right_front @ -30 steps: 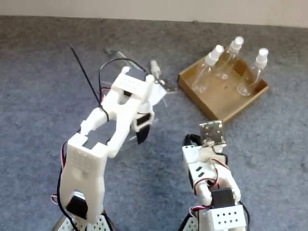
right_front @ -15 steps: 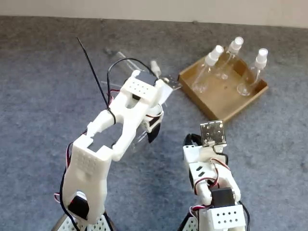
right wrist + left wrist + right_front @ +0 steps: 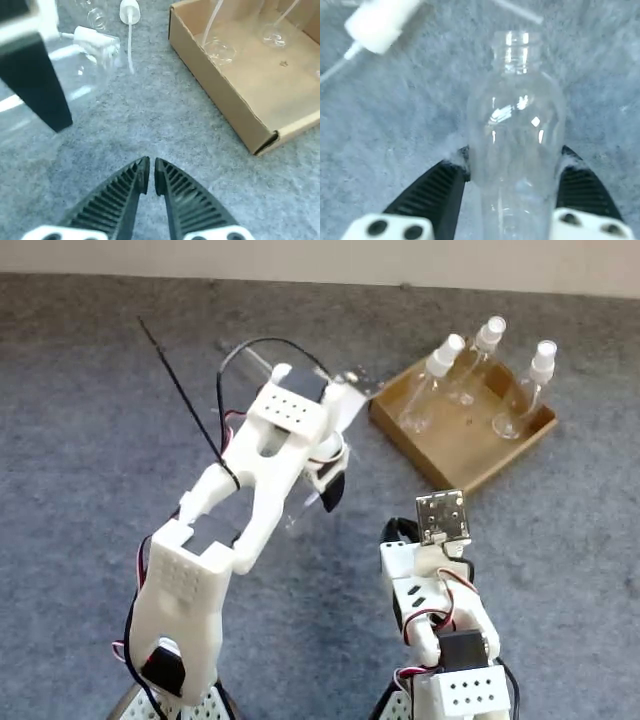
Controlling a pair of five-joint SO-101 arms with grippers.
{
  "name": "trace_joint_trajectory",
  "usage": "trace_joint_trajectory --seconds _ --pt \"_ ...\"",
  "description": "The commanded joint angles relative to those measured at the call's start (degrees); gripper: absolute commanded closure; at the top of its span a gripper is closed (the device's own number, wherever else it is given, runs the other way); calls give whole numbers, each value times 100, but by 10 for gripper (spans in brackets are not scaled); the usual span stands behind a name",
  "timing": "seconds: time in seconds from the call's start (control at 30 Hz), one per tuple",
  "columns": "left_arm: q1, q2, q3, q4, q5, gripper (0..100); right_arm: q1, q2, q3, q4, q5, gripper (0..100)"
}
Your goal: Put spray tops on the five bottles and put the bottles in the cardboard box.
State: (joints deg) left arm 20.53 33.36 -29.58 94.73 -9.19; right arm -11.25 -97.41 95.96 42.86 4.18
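left gripper: opening round the lower body of a clear bottle. The bottle's threaded neck is open, with no top on it. In the high view this gripper sits near the middle of the grey mat.
right gripper: fingers drawn together with nothing between them. It is low over the mat at about 3 o'clock from the open bottle in the high view.
spray top: loose on the mat just beyond the bottle's neck, its thin dip tube trailing from it.
cardboard box: toward 2 o'clock from the open bottle. Three capped bottles stand upright inside.
step in hand: likely capping the fourth bottle, which is not yet topped.
next move calls for: the idle arm to open and take a top by its head, then feed the dip tube into the narrow neck. The tube is thin and probably springy, so the bottle must be held steady and the two lined up closely before the top is seated.
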Motion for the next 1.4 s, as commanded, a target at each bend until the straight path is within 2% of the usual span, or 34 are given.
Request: trace_joint_trajectory --seconds 0.0,0.5,0.67,0.9,1.37 --pt "48 -101 -699 369 53 800 75 -66 251 -101 -53 974" --pt "75 -66 -725 246 378 797 75 -66 259 -101 -26 974" --pt "92 -66 -716 246 360 698 75 -66 259 -101 -26 974" --pt "31 -119 -734 255 360 691 75 -66 259 -101 -18 974" --pt "-1068 -251 -1877 158 378 691 75 -66 259 -110 -18 974"
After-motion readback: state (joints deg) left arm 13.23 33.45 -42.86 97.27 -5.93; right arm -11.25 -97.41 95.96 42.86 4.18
